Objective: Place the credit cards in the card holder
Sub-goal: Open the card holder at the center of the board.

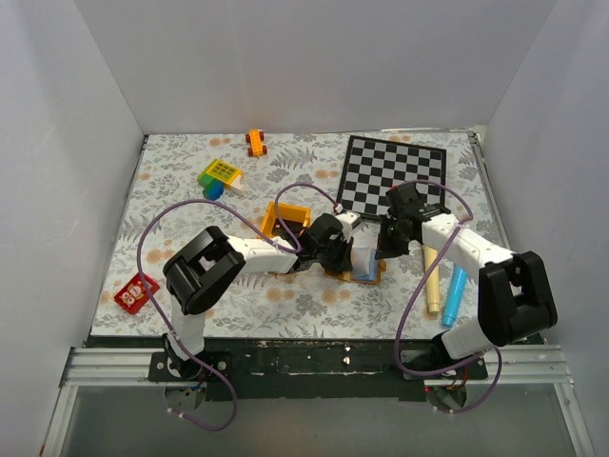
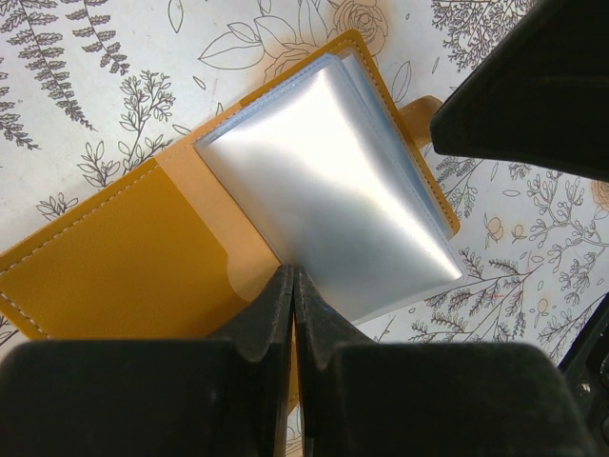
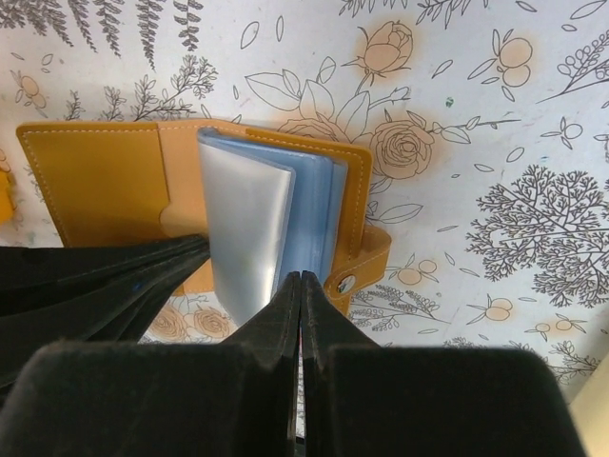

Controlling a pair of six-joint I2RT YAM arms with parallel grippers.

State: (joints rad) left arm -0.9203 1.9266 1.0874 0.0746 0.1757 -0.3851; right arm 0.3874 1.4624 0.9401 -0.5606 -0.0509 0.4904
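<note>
The card holder (image 1: 368,270) lies open on the floral cloth, tan inside (image 2: 114,257), with its clear blue-grey sleeves (image 2: 324,181) fanned upward. It also shows in the right wrist view (image 3: 95,181), snap stud (image 3: 345,283) on its tab. My left gripper (image 2: 292,273) is shut, tips against the holder where the sleeves (image 3: 247,219) meet the fold. My right gripper (image 3: 301,276) is shut, tips at the near edge of the sleeves. Nothing shows between either pair of jaws. Both grippers meet over the holder in the top view, left (image 1: 344,249) and right (image 1: 385,246). No black credit card is in view.
A chequered board (image 1: 393,174) lies at the back right. A yellow bin (image 1: 285,221) stands just left of the left gripper. A yellow marker (image 1: 431,281) and a blue marker (image 1: 455,293) lie to the right. Small toys (image 1: 220,174) (image 1: 255,142) (image 1: 136,292) lie at the left.
</note>
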